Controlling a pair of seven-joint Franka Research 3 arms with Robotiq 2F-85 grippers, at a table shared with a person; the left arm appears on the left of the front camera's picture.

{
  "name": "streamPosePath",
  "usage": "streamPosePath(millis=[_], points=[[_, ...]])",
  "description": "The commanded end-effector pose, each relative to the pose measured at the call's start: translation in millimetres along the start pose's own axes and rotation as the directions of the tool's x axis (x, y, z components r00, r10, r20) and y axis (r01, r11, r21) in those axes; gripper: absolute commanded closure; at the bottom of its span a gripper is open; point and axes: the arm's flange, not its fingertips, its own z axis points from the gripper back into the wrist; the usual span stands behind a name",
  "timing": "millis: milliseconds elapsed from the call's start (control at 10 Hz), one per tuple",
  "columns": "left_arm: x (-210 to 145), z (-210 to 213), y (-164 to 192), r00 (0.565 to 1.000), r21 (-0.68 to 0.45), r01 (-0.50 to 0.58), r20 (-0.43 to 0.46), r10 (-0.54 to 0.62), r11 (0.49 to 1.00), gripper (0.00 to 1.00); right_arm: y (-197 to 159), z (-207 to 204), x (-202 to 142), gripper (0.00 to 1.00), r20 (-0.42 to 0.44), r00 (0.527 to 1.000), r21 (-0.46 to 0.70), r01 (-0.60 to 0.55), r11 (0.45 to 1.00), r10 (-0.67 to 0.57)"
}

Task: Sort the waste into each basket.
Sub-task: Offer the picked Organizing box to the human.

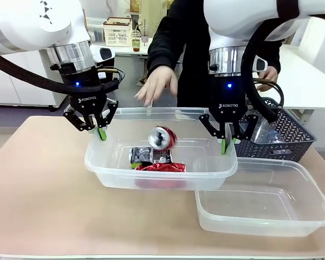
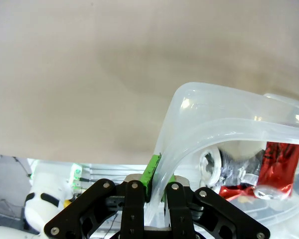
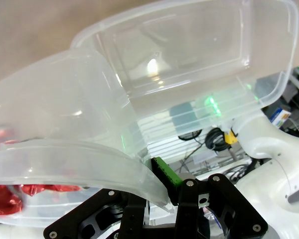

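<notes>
Upper tub (image 1: 105, 172) and lower tub (image 1: 249, 222): clear plastic, smooth, glossy, slightly milky at the rolled rims; bottle (image 1: 262, 130) is clear plastic too, and the basket (image 1: 295, 138) is dark matt lattice plastic. Can (image 1: 161, 137) is shiny metal, red and silver; crushed cans (image 1: 160, 165) look like creased glossy foil. Table (image 1: 38, 206) is smooth matt tan, left gripper (image 1: 101, 134) and right gripper (image 1: 226, 146) matt black with green rubbery-looking pads, arm shells (image 1: 21, 21) glossy white with bright metal rings, sleeve (image 1: 168, 38) black cloth.
</notes>
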Motion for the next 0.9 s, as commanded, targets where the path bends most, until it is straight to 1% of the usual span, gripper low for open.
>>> streamPosePath(millis=[0,800], points=[[-1.4,8.3,-0.2,1.0,-0.035,-0.024,0.01,0.025,0.999,0.94,-3.0,-1.7,-0.3,0.95,-0.001,1.0,-0.013,0.008,1.0,-0.008],[-1.4,8.3,-0.2,1.0,-0.035,-0.024,0.01,0.025,0.999,0.94,-3.0,-1.7,-0.3,0.95,-0.001,1.0,-0.013,0.008,1.0,-0.008]])
